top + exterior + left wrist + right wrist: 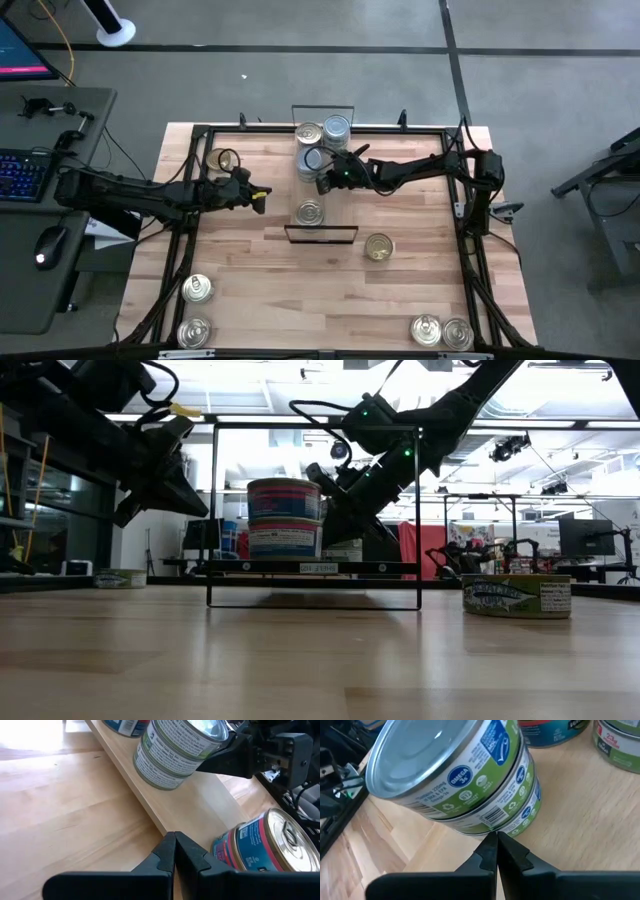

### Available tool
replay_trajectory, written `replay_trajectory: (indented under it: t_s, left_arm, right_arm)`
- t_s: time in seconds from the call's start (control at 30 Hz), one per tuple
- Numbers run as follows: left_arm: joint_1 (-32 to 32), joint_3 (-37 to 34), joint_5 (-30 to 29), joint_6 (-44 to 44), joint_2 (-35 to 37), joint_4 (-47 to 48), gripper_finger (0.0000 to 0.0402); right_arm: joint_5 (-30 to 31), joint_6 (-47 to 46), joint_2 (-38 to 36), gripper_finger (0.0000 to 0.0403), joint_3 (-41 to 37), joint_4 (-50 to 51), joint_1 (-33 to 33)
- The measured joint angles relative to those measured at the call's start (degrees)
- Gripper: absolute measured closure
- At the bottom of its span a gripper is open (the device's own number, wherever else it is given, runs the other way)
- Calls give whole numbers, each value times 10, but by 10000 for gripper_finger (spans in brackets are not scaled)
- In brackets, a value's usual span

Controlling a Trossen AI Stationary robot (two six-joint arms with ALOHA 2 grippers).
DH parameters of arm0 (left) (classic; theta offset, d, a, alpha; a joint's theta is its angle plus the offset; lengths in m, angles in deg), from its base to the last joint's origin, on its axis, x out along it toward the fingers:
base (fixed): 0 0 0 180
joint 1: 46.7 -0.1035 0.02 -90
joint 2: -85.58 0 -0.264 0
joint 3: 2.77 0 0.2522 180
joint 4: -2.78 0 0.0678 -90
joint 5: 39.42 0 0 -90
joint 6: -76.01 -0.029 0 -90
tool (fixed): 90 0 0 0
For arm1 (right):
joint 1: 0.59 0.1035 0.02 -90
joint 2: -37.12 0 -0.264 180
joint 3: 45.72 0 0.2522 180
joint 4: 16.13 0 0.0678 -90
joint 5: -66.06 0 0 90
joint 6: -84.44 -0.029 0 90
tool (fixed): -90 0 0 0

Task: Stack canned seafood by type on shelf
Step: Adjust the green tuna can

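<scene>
The right tool [325, 183] sits near the centre of the high view, its fingers pressed together and empty, its tip right against a green-labelled stack [470, 780] on the shelf [322, 205]. The top tin of that stack of three sits flat on the one below.

The left tool [262, 196], also closed on nothing, hangs left of the shelf. A pink-and-blue stack [285, 517] stands on the shelf in the low view. Loose tins wait on the butcher-block surface [250, 270]: one [378, 247] right of centre, pairs in the lower left [196, 289] and lower right [428, 329] corners. A keyboard [22, 172] and mouse sit at far left; bright ceiling lights and workstations fill the room behind.
</scene>
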Motion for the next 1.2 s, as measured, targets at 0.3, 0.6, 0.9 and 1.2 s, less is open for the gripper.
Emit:
replay_trajectory:
  t_s: [0.3, 0.6, 0.9, 1.2]
  left_arm:
    - [0, 0, -26, 1, 0, -1, 401]
    - [-1, 0, -57, -1, 0, -24, 402]
    - [-39, 0, 92, -94, -82, -126, 401]
    - [-132, 0, 195, -75, -294, -360, 401]
  right_arm:
    - [16, -10, 0, 403, 0, -8, -8]
    - [32, -18, 0, 403, 0, -27, -15]
    - [-32, 80, -77, 403, 0, 108, -66]
    - [-17, 148, -235, 403, 0, 275, -86]
